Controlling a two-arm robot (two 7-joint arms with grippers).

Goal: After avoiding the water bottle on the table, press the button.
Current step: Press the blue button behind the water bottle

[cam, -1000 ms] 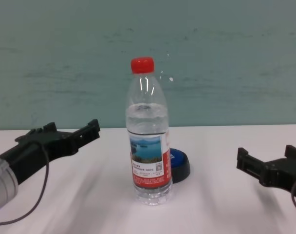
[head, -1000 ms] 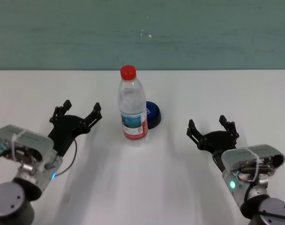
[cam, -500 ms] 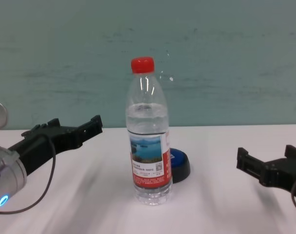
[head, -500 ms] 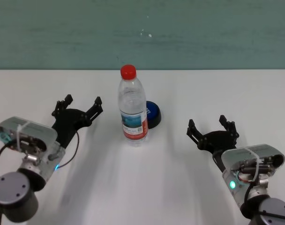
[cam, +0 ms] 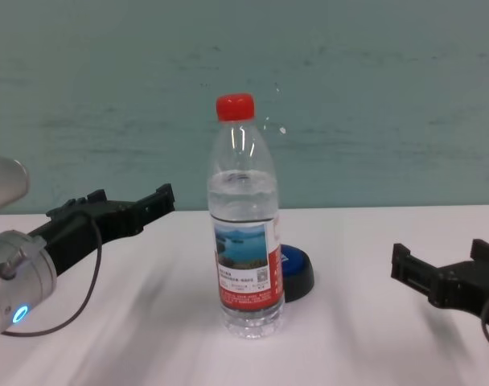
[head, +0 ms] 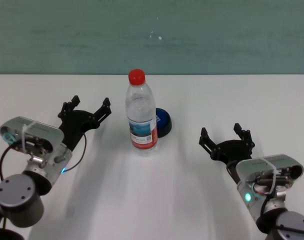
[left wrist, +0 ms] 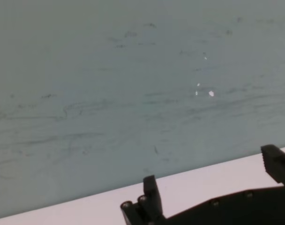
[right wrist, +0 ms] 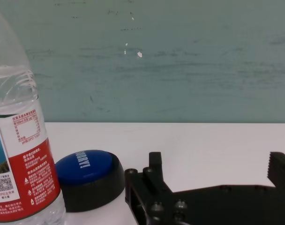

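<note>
The water bottle (head: 141,120) stands upright mid-table, clear with a red cap; it also shows in the chest view (cam: 246,241) and the right wrist view (right wrist: 16,154). The blue button (head: 163,121) sits just behind it to its right, partly hidden by it; it also shows in the chest view (cam: 297,272) and the right wrist view (right wrist: 89,168). My left gripper (head: 88,105) is open and empty, left of the bottle and apart from it. My right gripper (head: 220,131) is open and empty, low over the white table (head: 157,200), right of the button.
A teal wall (head: 152,35) runs behind the table's far edge. The left wrist view shows only the wall, a strip of table and the open left gripper (left wrist: 210,166). Bare tabletop lies on both sides of the bottle.
My left gripper has moved forward, away from me, staying left of the bottle. The right arm, bottle and button have not moved.
</note>
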